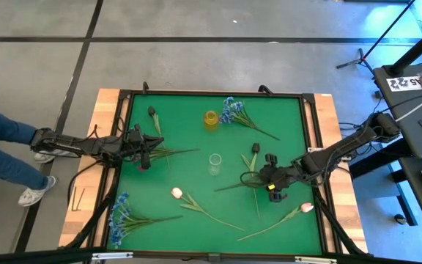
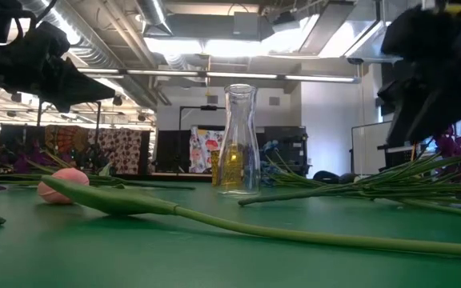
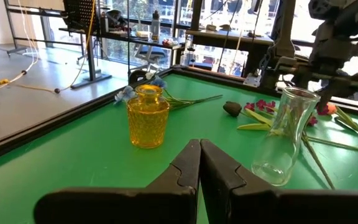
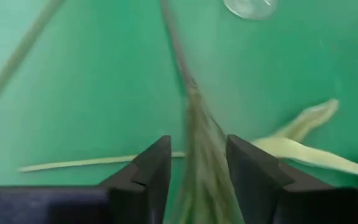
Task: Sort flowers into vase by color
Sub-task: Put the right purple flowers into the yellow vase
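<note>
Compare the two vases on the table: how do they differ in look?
The yellow vase is amber, while the clear vase is colourless glass. The yellow vase is short and squat with a textured surface; the clear vase is taller and slimmer with smooth walls. In the high view the yellow vase stands nearer the table's far edge, and the clear vase stands near the middle. Both stand upright on the green mat, and no flower is in either.

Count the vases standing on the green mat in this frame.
2. The yellow vase stands near the far edge, beside a blue spray. The clear vase stands near the centre of the mat. Both are empty; none seems hidden.
</note>
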You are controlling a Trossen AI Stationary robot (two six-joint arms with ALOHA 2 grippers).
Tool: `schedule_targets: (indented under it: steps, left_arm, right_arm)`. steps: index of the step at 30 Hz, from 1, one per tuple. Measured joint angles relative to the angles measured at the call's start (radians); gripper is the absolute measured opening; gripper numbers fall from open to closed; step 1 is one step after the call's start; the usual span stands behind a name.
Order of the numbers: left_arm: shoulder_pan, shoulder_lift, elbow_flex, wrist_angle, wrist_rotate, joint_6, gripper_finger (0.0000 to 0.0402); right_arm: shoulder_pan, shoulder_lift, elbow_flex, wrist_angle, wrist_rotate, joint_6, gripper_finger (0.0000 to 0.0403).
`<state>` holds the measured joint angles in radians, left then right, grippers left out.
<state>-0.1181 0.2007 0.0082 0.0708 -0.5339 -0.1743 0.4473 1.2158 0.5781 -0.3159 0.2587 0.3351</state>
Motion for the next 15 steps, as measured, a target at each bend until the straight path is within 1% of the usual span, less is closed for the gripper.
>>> schedule_targets:
  steps: [3, 9, 15]
  left_arm:
    - [0.000, 0.000, 0.000, 0.000, 0.000, 0.000, 0.0005]
    - [0.000, 0.000, 0.000, 0.000, 0.000, 0.000, 0.0005]
    - [0.000, 0.000, 0.000, 0.000, -0.002, 0.000, 0.0005]
  right_arm:
    - [-0.042, 0.038, 0.000, -0.039, -0.019, 0.001, 0.0171]
    - [-0.121, 0.092, 0.000, -0.044, -0.152, 0.005, 0.0172]
    - [-0.134, 0.091, 0.000, -0.051, -0.149, 0.000, 0.0168]
